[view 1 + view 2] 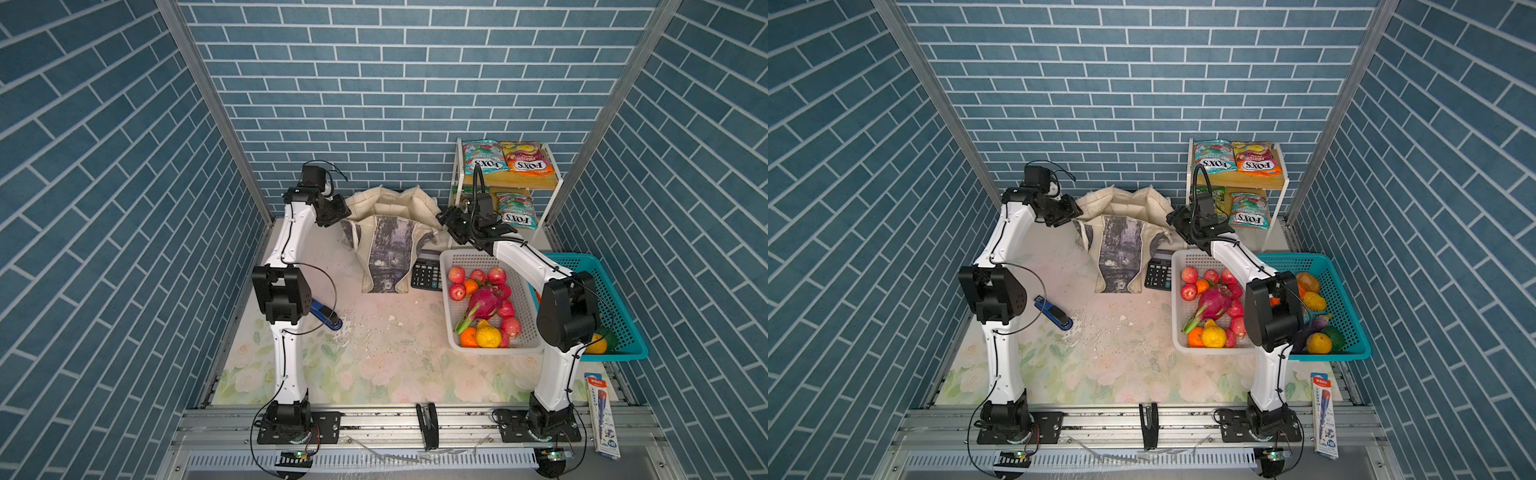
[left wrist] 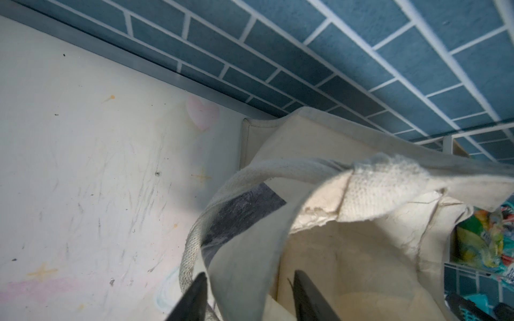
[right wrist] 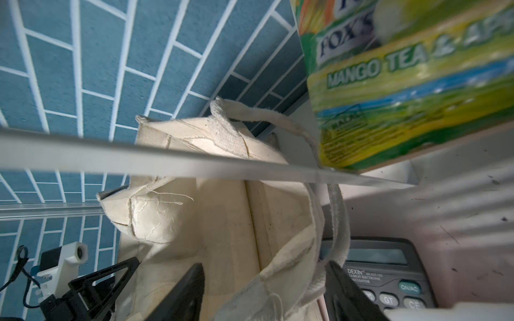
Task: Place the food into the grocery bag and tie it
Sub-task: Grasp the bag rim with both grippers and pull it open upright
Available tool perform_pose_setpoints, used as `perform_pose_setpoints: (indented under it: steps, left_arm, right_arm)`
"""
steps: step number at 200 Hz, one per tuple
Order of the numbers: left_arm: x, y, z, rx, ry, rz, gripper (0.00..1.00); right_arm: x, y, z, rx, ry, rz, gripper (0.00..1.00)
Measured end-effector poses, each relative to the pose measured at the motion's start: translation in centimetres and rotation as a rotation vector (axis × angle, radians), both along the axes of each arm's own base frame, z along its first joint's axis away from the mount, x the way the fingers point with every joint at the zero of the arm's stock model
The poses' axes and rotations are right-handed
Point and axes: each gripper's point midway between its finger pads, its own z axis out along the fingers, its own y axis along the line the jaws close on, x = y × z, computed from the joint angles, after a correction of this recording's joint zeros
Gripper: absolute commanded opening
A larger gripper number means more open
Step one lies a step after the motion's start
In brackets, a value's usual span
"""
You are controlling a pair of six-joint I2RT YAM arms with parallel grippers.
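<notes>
Grocery bag (image 1: 388,245) stands upright at the back of the table (image 1: 374,340), between the two arms and just beside the calculator (image 1: 426,272). Its mouth sags open and no food shows inside.

Left fingers (image 2: 249,275) are apart and straddle the bag's rim, one inside and one outside, with no squeeze on the cloth showing. Right fingers (image 3: 264,264) are also apart, with the opposite rim and a handle strap between them and nothing clamped.

The step looks like taking both rims to spread the mouth. To do it well:
- Pinch only the hem and keep the loose strap out of the right pinch.
- Close both sides before pulling.
- Draw them apart evenly and low, so the soft bag neither tips nor slides onto the calculator.

Counted:
- One bag.
- Four candy packets (image 1: 1254,160) on the shelf (image 1: 523,182), two above and two below.
- In the white basket (image 1: 473,259): one dragon fruit (image 1: 484,303), at least seven red apples (image 1: 456,274), two oranges (image 1: 469,336) and one knobbly yellow citrus (image 1: 488,333).
- The teal basket (image 1: 1350,291) holds more pieces, partly hidden by the right arm.
</notes>
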Motion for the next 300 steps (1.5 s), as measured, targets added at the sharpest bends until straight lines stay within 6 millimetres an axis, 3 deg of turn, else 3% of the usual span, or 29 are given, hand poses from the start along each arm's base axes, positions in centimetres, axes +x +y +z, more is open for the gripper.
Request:
perform_pose_setpoints:
  steps: [29, 50, 63, 85, 91, 129, 157, 183, 202, 221, 234, 249, 261, 300]
  left_arm:
    - [0.0, 0.3, 0.0, -0.008, 0.001, -0.002, 0.34]
    - [0.0, 0.5, 0.1, -0.011, 0.000, -0.003, 0.29]
    - [0.0, 0.6, 0.0, -0.014, 0.001, -0.005, 0.24]
    - [0.0, 0.6, 0.0, -0.022, 0.005, -0.009, 0.14]
    - [0.0, 0.5, -0.1, -0.022, 0.006, -0.011, 0.10]
    - [-0.3, 0.4, -0.1, -0.022, 0.017, -0.023, 0.00]
    - [-1.7, 0.3, 1.6, -0.020, 0.006, -0.039, 0.00]
    - [-5.9, -0.3, 6.9, -0.008, -0.054, -0.076, 0.00]
    - [-10.9, -1.0, 12.2, 0.004, -0.145, -0.106, 0.00]
    - [-16.6, -1.5, 16.7, 0.009, -0.241, -0.129, 0.00]
    - [-20.2, -1.8, 18.2, 0.008, -0.283, -0.142, 0.00]
    - [-23.4, -2.1, 18.0, 0.004, -0.289, -0.153, 0.00]
    - [-25.4, -2.3, 16.5, 0.001, -0.259, -0.157, 0.00]
    - [-28.9, -2.6, 8.6, 0.016, -0.067, -0.144, 0.00]
  right_arm:
    - [0.5, 1.0, -1.5, -0.014, 0.020, -0.004, 0.66]
    - [0.8, 1.2, -2.4, -0.017, 0.042, -0.019, 0.56]
    - [0.9, 1.5, -2.7, -0.017, 0.049, -0.026, 0.44]
    - [1.1, 1.5, -3.0, -0.010, 0.060, -0.038, 0.06]
    - [1.1, 1.5, -3.0, -0.005, 0.064, -0.042, 0.00]
    - [0.8, 1.9, -2.7, -0.026, 0.067, -0.035, 0.00]
    - [-0.5, 2.5, -0.1, -0.079, 0.045, -0.005, 0.00]
    - [-4.4, 4.8, 6.1, -0.132, -0.064, 0.121, 0.00]
    - [-8.8, 5.9, 11.1, -0.147, -0.153, 0.209, 0.00]
    - [-13.4, 5.6, 15.5, -0.135, -0.236, 0.266, 0.00]
    - [-15.7, 4.5, 17.1, -0.131, -0.268, 0.281, 0.00]
    - [-17.7, 3.3, 17.6, -0.134, -0.278, 0.289, 0.00]
    - [-18.8, 2.7, 16.7, -0.146, -0.259, 0.295, 0.00]
    - [-21.1, 1.9, 9.1, -0.242, -0.097, 0.340, 0.00]
